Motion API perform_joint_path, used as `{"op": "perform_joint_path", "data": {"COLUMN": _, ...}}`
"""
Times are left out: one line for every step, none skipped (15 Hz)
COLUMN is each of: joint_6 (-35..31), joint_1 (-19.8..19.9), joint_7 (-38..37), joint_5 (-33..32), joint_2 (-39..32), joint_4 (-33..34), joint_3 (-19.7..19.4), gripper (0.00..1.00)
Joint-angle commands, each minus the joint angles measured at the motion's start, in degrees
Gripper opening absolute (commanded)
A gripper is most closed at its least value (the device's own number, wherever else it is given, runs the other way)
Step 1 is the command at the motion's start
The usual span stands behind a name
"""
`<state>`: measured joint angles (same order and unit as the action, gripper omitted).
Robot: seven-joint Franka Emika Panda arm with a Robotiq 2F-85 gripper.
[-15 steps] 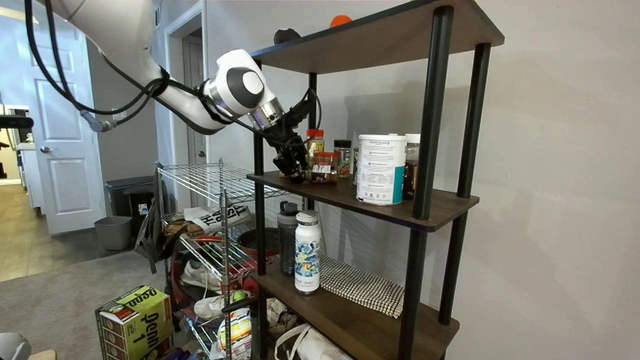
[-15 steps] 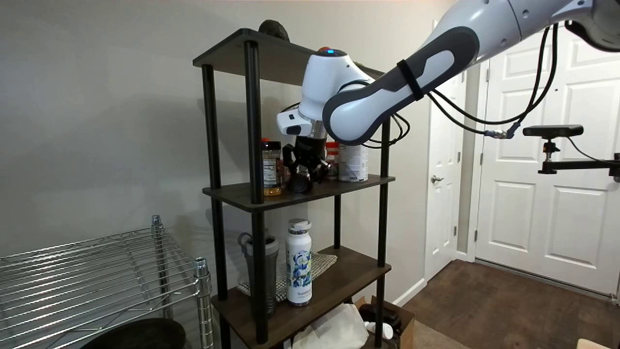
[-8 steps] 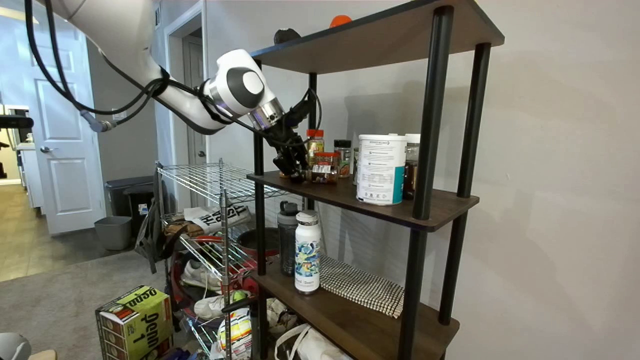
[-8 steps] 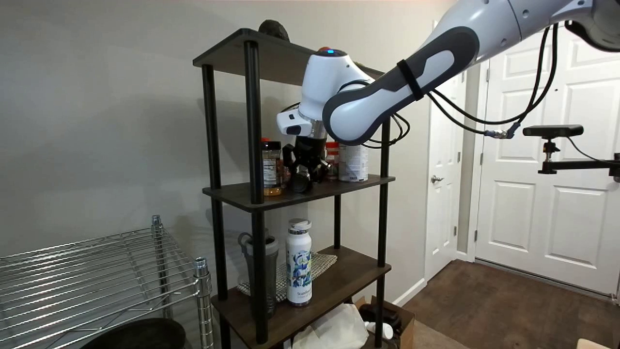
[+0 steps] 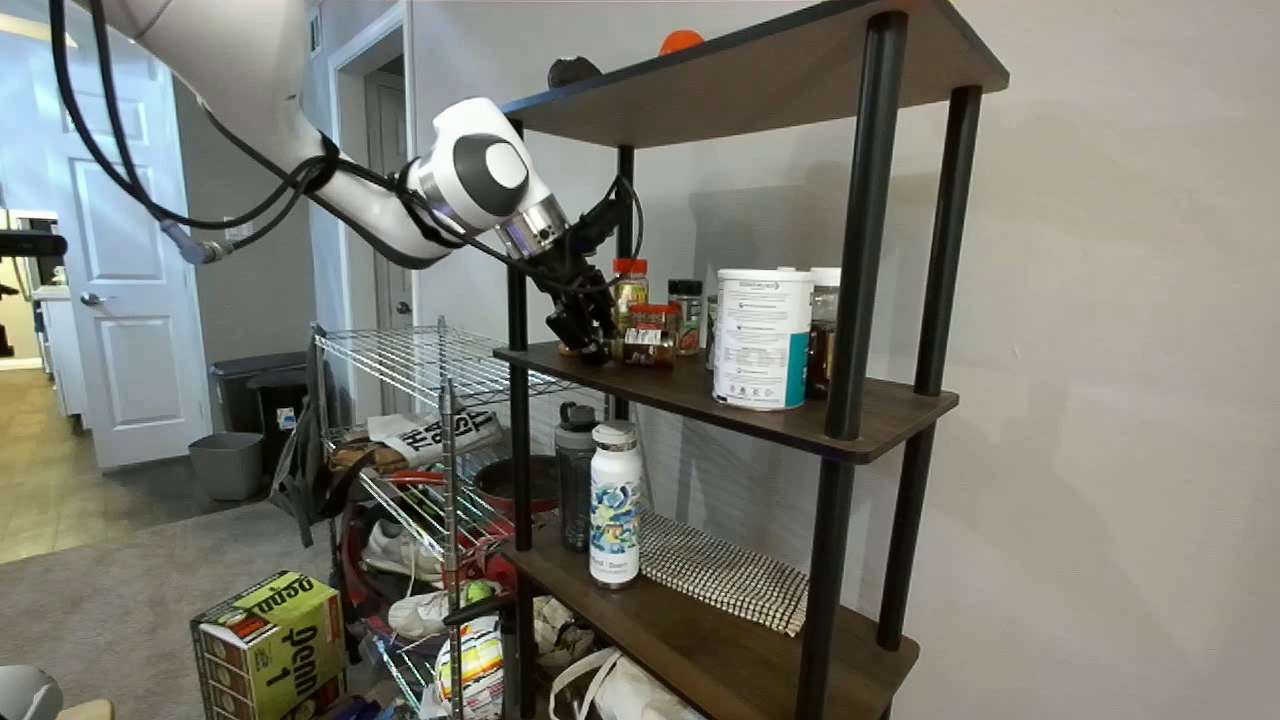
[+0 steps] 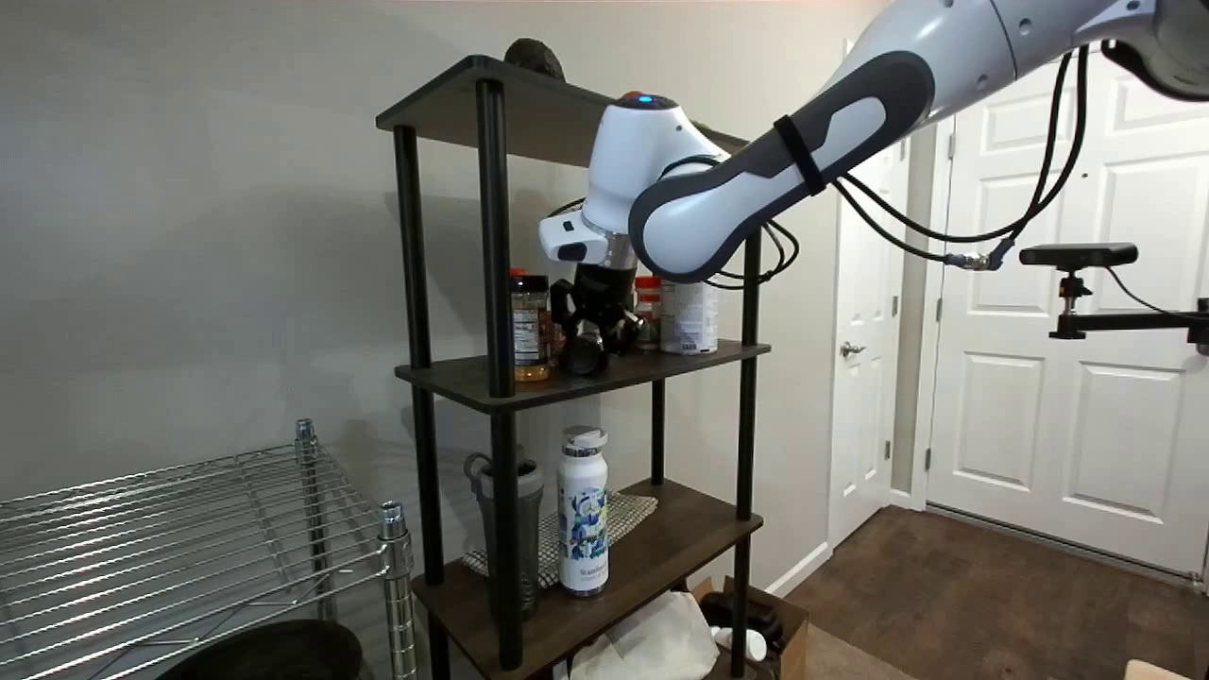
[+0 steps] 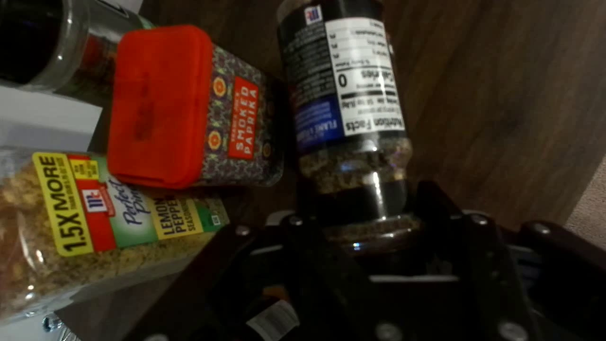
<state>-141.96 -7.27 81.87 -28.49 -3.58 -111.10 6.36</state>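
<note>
I'm watching a white arm [image 6: 694, 227] reach into a dark shelf unit [image 5: 870, 230], its gripper [image 7: 367, 210] closed snugly around a black-labelled spice bottle [image 7: 352, 94], touching it on both sides. The bottle is at the middle shelf [image 6: 463, 382], near the front edge; in the wrist view it runs from the gripper toward twelve o'clock, its label print upside down. Whether it bears on the board, I can't tell, as the gripper covers most of it in both exterior views.

From the gripper in the wrist view, a red-lidded smoked paprika tin [image 7: 194, 106] is at ten o'clock, close by the bottle, with a black-capped jar [image 7: 71, 47] showing beyond it. At nine o'clock is a lemon pepper container [image 7: 113, 222].

In an exterior view, a small barcoded jar [image 5: 650, 340] stands just beside the gripper at three o'clock, a white canister [image 5: 763, 340] farther along. In an exterior view, a tall jar [image 6: 530, 326] stands around nine o'clock.

At six o'clock, on the lower shelf [image 5: 720, 640], a white water bottle [image 5: 615, 510] stands upright next to a grey shaker [image 5: 575, 480]. At twelve o'clock, on the top board [image 5: 760, 95], sits a dark lump [image 5: 573, 72].
</note>
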Motion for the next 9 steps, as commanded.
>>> {"op": "perform_joint_path", "data": {"joint_6": -1.61, "joint_1": 0.3, "joint_7": 0.99, "joint_5": 1.3, "joint_2": 1.5, "joint_4": -0.41, "joint_3": 0.27, "gripper": 0.31}}
{"op": "perform_joint_path", "data": {"joint_6": -2.05, "joint_1": 0.31, "joint_7": 0.81, "joint_5": 1.46, "joint_2": 1.75, "joint_4": -0.56, "joint_3": 0.29, "gripper": 0.31}}
{"op": "perform_joint_path", "data": {"joint_6": -2.27, "joint_1": 0.3, "joint_7": 0.61, "joint_5": 1.49, "joint_2": 1.9, "joint_4": -0.57, "joint_3": 0.3, "gripper": 0.31}}
{"op": "perform_joint_path", "data": {"joint_6": -2.37, "joint_1": 0.28, "joint_7": 0.12, "joint_5": 1.3, "joint_2": 2.05, "joint_4": -0.57, "joint_3": 0.28, "gripper": 0.31}}
{"op": "perform_joint_path", "data": {"joint_6": -2.62, "joint_1": 0.27, "joint_7": -0.3, "joint_5": 0.94, "joint_2": 2.34, "joint_4": -0.71, "joint_3": 0.25, "gripper": 0.31}}
{"op": "perform_joint_path", "data": {"joint_6": -2.86, "joint_1": 0.28, "joint_7": -0.65, "joint_5": 0.69, "joint_2": 2.63, "joint_4": -0.88, "joint_3": 0.21, "gripper": 0.31}}
{"op": "perform_joint_path", "data": {"joint_6": -3.21, "joint_1": 0.3, "joint_7": -0.98, "joint_5": 0.68, "joint_2": 3.0, "joint_4": -1.06, "joint_3": 0.18, "gripper": 0.31}}
{"op": "perform_joint_path", "data": {"joint_6": -3.47, "joint_1": 0.31, "joint_7": -1.32, "joint_5": 0.69, "joint_2": 3.29, "joint_4": -1.18, "joint_3": 0.16, "gripper": 0.31}}
{"op": "perform_joint_path", "data": {"joint_6": -3.69, "joint_1": 0.34, "joint_7": -2.0, "joint_5": 0.82, "joint_2": 3.7, "joint_4": -1.33, "joint_3": 0.11, "gripper": 0.31}}
